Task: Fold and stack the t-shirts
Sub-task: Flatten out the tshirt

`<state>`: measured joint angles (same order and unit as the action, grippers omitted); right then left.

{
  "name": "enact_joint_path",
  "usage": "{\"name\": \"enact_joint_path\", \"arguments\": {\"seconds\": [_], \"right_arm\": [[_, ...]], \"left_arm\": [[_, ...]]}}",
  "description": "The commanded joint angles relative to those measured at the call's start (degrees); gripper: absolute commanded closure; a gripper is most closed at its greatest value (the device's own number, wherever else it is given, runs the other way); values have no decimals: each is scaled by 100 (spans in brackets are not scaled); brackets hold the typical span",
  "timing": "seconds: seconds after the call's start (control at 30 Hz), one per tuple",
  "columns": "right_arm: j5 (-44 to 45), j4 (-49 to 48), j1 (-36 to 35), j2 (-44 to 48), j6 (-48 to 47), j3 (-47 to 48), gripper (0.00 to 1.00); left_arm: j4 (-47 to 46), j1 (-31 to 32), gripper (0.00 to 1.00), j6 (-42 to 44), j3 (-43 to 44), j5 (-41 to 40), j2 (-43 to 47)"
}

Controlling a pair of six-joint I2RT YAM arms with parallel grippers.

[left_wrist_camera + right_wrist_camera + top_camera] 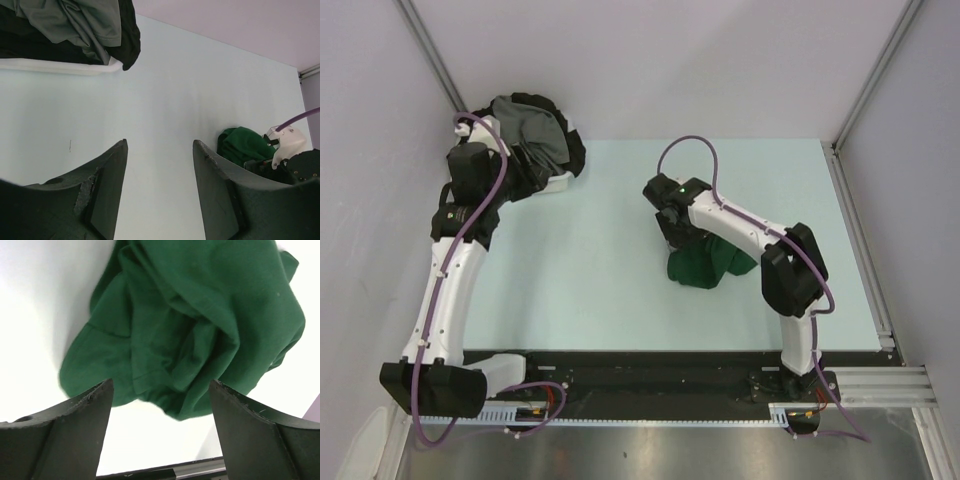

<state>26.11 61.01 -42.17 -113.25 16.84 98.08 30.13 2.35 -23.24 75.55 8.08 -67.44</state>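
The right tool (160, 387) hovers released above a crumpled dark green t-shirt (200, 315) on the counter (590, 270); the left tool (160, 145) (also released, empty) sits near a grey t-shirt (75, 20).

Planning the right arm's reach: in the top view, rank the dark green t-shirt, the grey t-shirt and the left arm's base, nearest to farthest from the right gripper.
1. dark green t-shirt, beneath the right gripper.
2. grey t-shirt, far left.
3. left arm's base, near-left corner.

No text, brand or number was legible in any view. The green t-shirt (200, 325) ahead of the right fingers (65, 435) showed no readable label.
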Motion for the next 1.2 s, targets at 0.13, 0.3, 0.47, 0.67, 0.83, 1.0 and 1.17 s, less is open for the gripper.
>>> {"name": "enact_joint_path", "arguments": {"seconds": [0.13, 0.3, 0.47, 0.67, 0.83, 1.0, 1.17], "right_arm": [[412, -98, 490, -425, 30, -202, 21], [588, -98, 640, -759, 38, -219, 29], [694, -98, 640, -857, 30, -246, 43], [764, 42, 605, -532, 21, -106, 51], [852, 165, 622, -373, -6, 123, 100], [870, 428, 579, -355, 47, 728, 100], [562, 535, 272, -391, 12, 2019, 100]], "left_arm": [[-16, 134, 40, 154, 232, -34, 213], [-25, 169, 39, 188, 258, -60, 284], [11, 178, 39, 241, 224, -131, 319], [-51, 196, 39, 250, 39, -113, 372], [-121, 187, 39, 241, -58, -70, 328], [-139, 204, 39, 259, -110, -87, 258], [-139, 248, 39, 294, -163, -87, 188]]}}
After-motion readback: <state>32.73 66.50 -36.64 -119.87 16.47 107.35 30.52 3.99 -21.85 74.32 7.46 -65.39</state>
